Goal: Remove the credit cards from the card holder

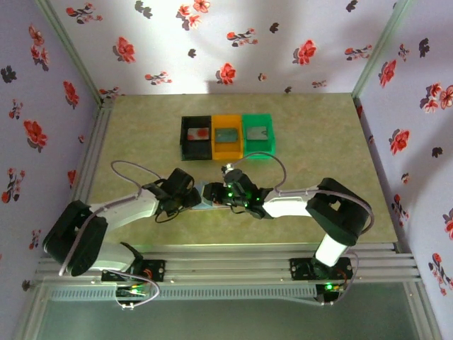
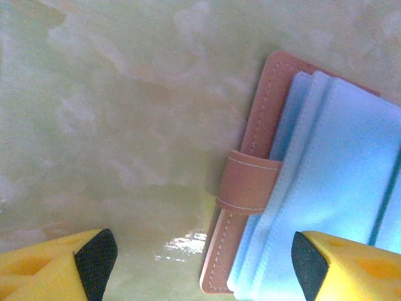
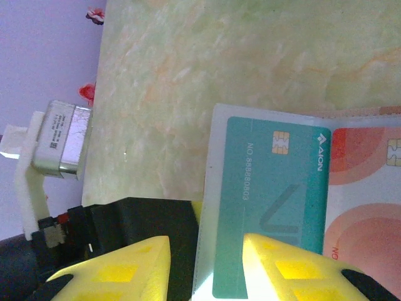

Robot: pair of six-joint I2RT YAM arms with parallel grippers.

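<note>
The card holder (image 2: 250, 188) lies open on the table, pinkish-tan outside with a strap loop and pale blue inner panels (image 2: 351, 169). In the top view it lies (image 1: 207, 200) between both grippers. A clear pocket holds two credit cards: a teal one (image 3: 282, 188) with a chip and a red-orange one (image 3: 369, 207) beside it. My left gripper (image 2: 202, 266) (image 1: 195, 195) is open wide, straddling the holder's tan edge, one fingertip (image 2: 310, 266) over the blue panel. My right gripper (image 3: 205, 241) (image 1: 221, 193) is partly open; the pocket's edge sits between its fingers and one finger (image 3: 288, 269) overlaps the teal card.
A black bin (image 1: 196, 138), an orange bin (image 1: 227, 137) and a green bin (image 1: 257, 132) stand in a row at the back, each with something flat inside. The left arm's black body (image 3: 125, 226) is close beside my right fingers. Flowered walls enclose the table.
</note>
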